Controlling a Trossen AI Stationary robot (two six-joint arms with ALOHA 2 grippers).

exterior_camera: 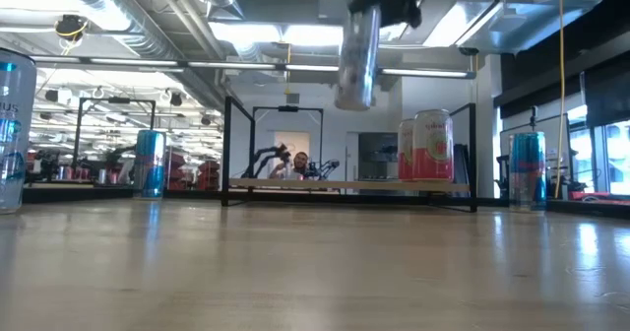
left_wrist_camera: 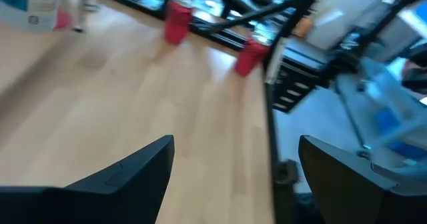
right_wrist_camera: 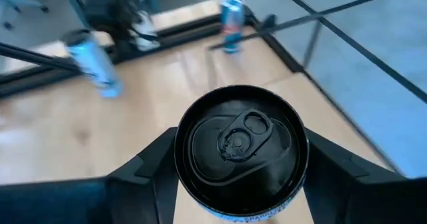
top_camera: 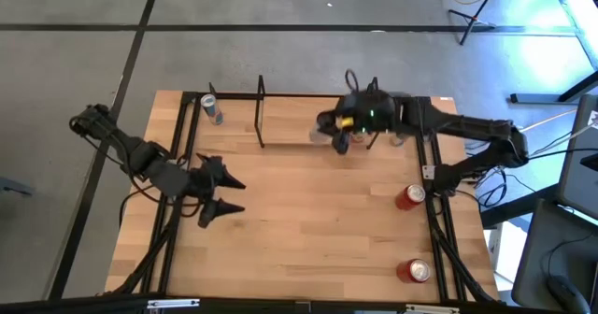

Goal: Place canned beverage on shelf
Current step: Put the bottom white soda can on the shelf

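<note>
Your can [right_wrist_camera: 240,151] is up in the air, clamped between the fingers of the right end effector [top_camera: 341,135], hanging over the shelf [exterior_camera: 349,184] at the far side of the tabletop [top_camera: 308,221]. From table level the can [exterior_camera: 356,55] is well above the plank and tilted a bit, so I'd say you're past the pickup and carry, with lowering and letting go left. A pink can [exterior_camera: 433,146] already stands on the plank's right end, so aim beside it. The left end effector [top_camera: 222,194] waits near the tabletop's left edge, fingers spread wide, holding nothing.
</note>
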